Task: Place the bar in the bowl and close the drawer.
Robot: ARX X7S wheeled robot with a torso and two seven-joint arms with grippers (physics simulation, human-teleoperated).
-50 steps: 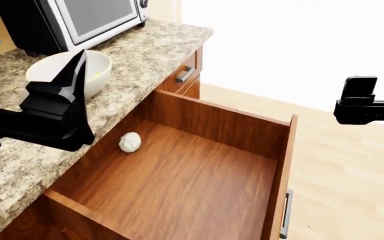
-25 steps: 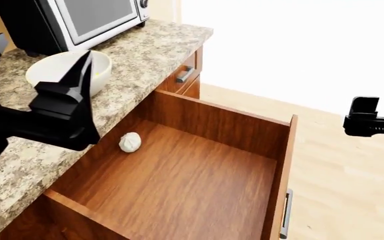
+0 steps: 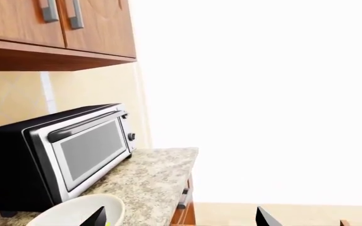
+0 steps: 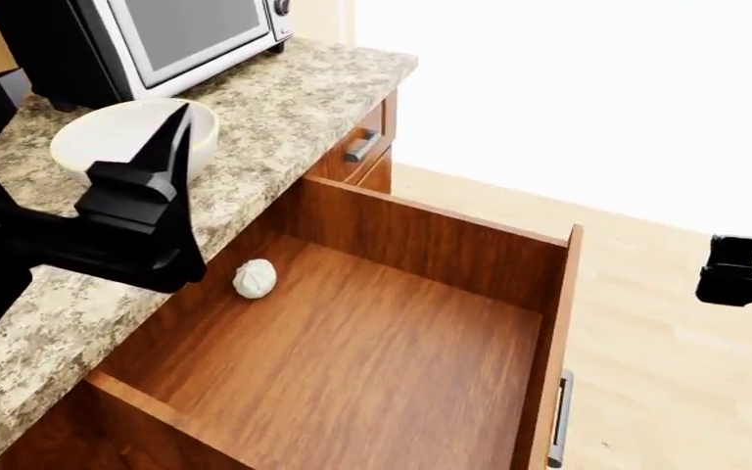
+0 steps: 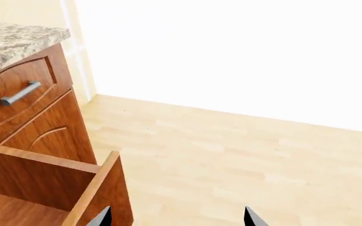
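Observation:
The bar (image 4: 255, 279) is in the bowl, where a bit of yellow shows; a small white lump lies on the floor of the open drawer (image 4: 390, 372) near its back left corner. On the granite counter stands the white bowl (image 4: 115, 132), which the left wrist view also shows as the bowl (image 3: 71, 214). My left gripper (image 4: 89, 110) hangs open above the counter, partly in front of the bowl and up-left of the white lump. In its wrist view the left gripper (image 3: 179, 219) holds nothing. My right gripper (image 4: 742, 274) is open over the wooden floor, right of the drawer's front panel (image 5: 99, 188); the right gripper (image 5: 176, 219) is empty.
A black and silver toaster oven (image 4: 154, 39) stands behind the bowl on the counter (image 4: 285, 98). A narrower drawer front with a grey handle (image 4: 363, 145) lies beyond the open drawer. Wall cabinets (image 3: 55, 23) hang above. The open drawer's handle (image 4: 559, 421) faces the light wood floor (image 5: 244, 155).
My right gripper has drifted right and lower, away from the drawer. My left gripper has shifted slightly right toward the drawer. The white lump and bowl have not moved.

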